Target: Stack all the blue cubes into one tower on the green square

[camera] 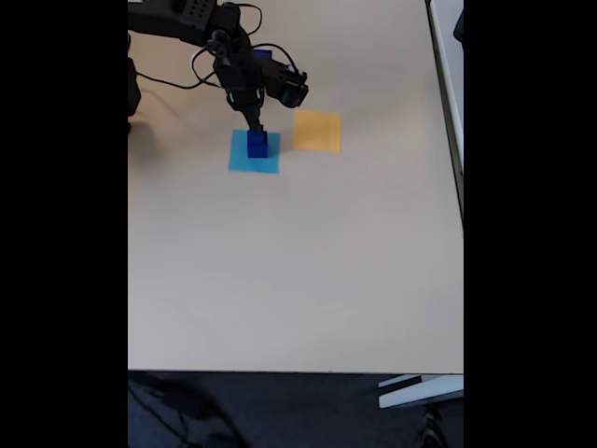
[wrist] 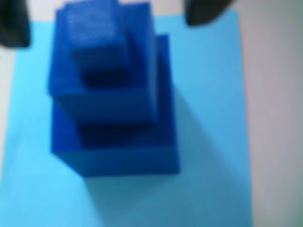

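1. The gripper [camera: 254, 124] hangs at the end of the black arm [camera: 229, 51], which reaches in from the top left of the fixed view. It points almost straight down over a stack of cubes.
2. In the wrist view, two dark fingertips [wrist: 14, 23] sit at the top corners, one on each side of the stack and apart from each other. The jaws are spread and clamp nothing.
3. The tower [wrist: 113, 94] stands directly under the gripper. In the wrist view it reads as three blue cubes [wrist: 94, 38], largest at the bottom and smallest on top, each step slightly off-centre.
4. The tower rests on a flat light blue square [wrist: 213, 142], not on a green one. This suggests the cubes have not reached their target, or were piled here as a start.
5. An orange-yellow square [camera: 316, 131] lies just beside the light blue one, to its right in the fixed view. Both lie flat on the pale beige table [camera: 298, 261].
6. The partial jaw spread, centred over the top cube, looks suited to either closing on that cube or backing off after a release. Which one, I cannot tell.
7. The wrist view is blurred, so cube edges are soft. No fourth cube can be seen.
8. In the fixed view the tower is very small, and the gripper covers its top.
9. A dark blue patch shows behind the arm near the cables; what it is stays unclear.
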`<act>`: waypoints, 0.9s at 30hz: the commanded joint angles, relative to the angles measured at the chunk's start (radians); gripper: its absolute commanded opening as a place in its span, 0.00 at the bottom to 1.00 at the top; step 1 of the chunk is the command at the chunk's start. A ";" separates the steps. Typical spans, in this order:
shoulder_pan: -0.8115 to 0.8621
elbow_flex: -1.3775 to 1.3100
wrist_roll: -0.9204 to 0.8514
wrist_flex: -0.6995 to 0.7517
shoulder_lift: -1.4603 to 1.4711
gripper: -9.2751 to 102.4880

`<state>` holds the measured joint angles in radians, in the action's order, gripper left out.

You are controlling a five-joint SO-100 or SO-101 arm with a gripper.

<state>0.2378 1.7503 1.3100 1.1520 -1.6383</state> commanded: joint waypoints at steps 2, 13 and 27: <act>0.015 -0.003 -0.014 -0.023 -0.003 0.20; 0.023 -0.003 -0.028 -0.023 -0.003 0.19; 0.032 -0.002 -0.034 -0.028 0.003 0.16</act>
<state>0.2592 1.7533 1.2855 1.1459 -1.6322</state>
